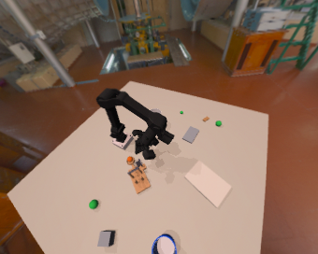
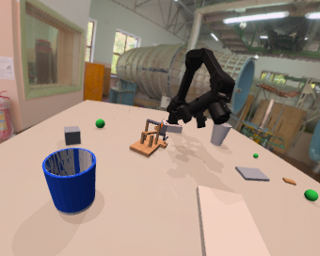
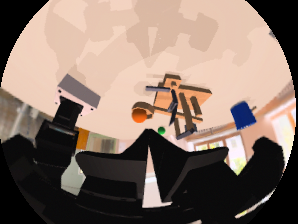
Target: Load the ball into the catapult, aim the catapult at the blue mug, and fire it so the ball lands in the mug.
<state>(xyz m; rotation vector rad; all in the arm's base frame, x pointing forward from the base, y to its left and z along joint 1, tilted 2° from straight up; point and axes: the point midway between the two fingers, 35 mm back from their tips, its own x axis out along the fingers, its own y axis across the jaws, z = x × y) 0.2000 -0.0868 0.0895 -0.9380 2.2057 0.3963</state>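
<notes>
The wooden catapult (image 1: 139, 184) (image 2: 146, 147) (image 3: 197, 92) stands on the table near the arm's base. The orange ball (image 1: 130, 160) (image 3: 139, 115) appears to rest in the cup at the end of its throwing arm, on the side away from the mug. In the exterior view the ball is mostly hidden. The blue mug (image 1: 164, 236) (image 2: 72, 190) (image 3: 243, 115) stands upright beyond the catapult's other end. My gripper (image 3: 148, 131) is shut and empty, raised beside the catapult on its ball side. Its fingertips are hard to make out in the top and exterior views.
A grey cup (image 2: 220, 134) stands behind the arm. A grey block (image 1: 105, 238) (image 2: 72, 136) and a green ball (image 1: 93, 204) (image 2: 100, 123) lie on the mug's side. A pale board (image 1: 208, 183) (image 2: 232, 221), a grey slab (image 1: 191, 134) (image 2: 252, 173) and more green balls lie opposite.
</notes>
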